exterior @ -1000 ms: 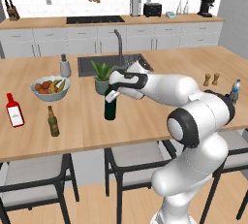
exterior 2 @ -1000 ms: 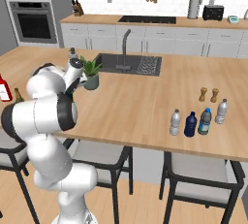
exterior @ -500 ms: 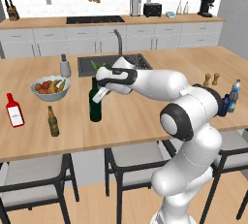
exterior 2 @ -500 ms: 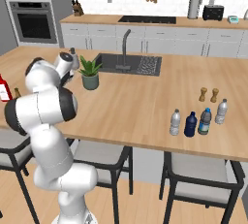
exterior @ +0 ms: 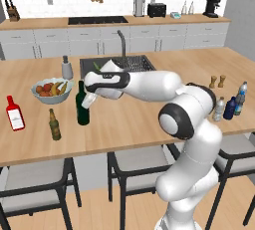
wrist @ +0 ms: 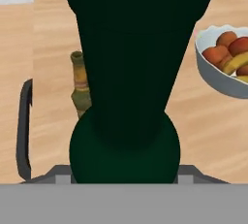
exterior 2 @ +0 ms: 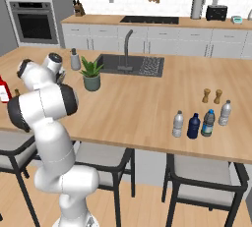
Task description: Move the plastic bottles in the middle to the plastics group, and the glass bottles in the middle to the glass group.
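Note:
The tall dark green glass bottle (exterior: 81,105) is upright over the counter's left part, and my gripper (exterior: 89,99) is shut on its body from the right. I cannot tell whether its base touches the wood. In the hand view the green bottle (wrist: 127,72) is right up against the camera. The small olive-brown bottle (exterior: 55,125) (wrist: 79,88) stands just left of it, and the red flask (exterior: 15,114) (exterior 2: 4,89) farther left. At the far right stand the clear greyish bottle (exterior 2: 178,124), the dark blue bottle (exterior 2: 194,126) and the blue-capped water bottle (exterior 2: 208,123).
A fruit bowl (exterior: 51,90) (wrist: 224,63) sits close behind the green bottle. A grey shaker (exterior: 66,68), a potted plant (exterior 2: 91,74) and the sink (exterior 2: 132,65) are farther back. Two wooden shakers (exterior 2: 211,96) and another clear bottle (exterior 2: 225,112) stand at the right. Stools line the near edge.
My arm has swung left along the counter with the green bottle in the gripper, from the middle to beside the olive-brown bottle and the fruit bowl.

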